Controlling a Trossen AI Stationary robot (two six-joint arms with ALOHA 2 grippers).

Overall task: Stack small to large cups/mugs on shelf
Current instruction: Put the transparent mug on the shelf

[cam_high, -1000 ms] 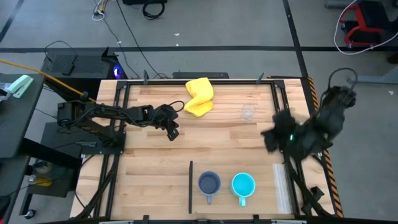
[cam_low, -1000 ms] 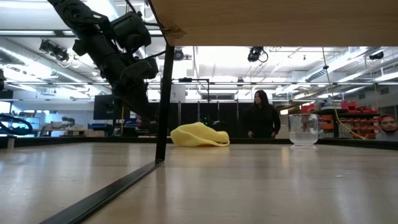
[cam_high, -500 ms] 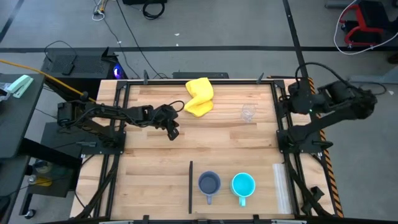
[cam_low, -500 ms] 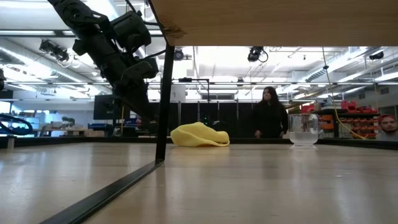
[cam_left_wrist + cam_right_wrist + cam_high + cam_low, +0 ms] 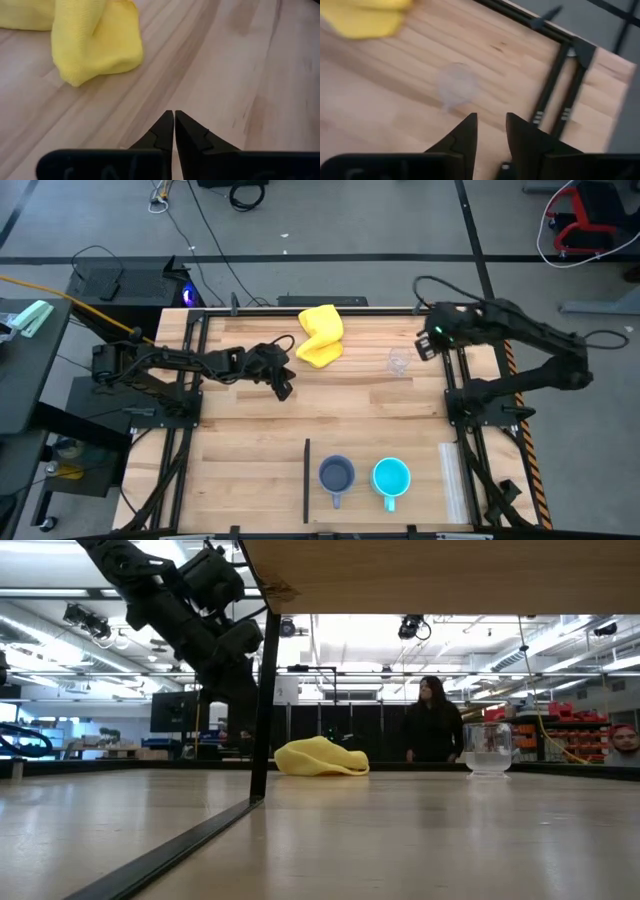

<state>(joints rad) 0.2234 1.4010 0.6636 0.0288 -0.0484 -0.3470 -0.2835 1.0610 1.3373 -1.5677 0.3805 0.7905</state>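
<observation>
Clear cup (image 5: 399, 361) just beside raised, parted right tool (image 5: 424, 346)

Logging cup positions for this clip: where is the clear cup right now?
In the high view the clear cup stands on the table's far right part, right of the yellow cloth and just short of the right claw, which is open.

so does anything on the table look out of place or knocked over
Only the yellow cloth stands out: it lies crumpled at the table's far edge and is not one of the cups. The clear cup stands upright near it, and the grey-blue mug and turquoise mug sit upright side by side at the near edge.
</observation>
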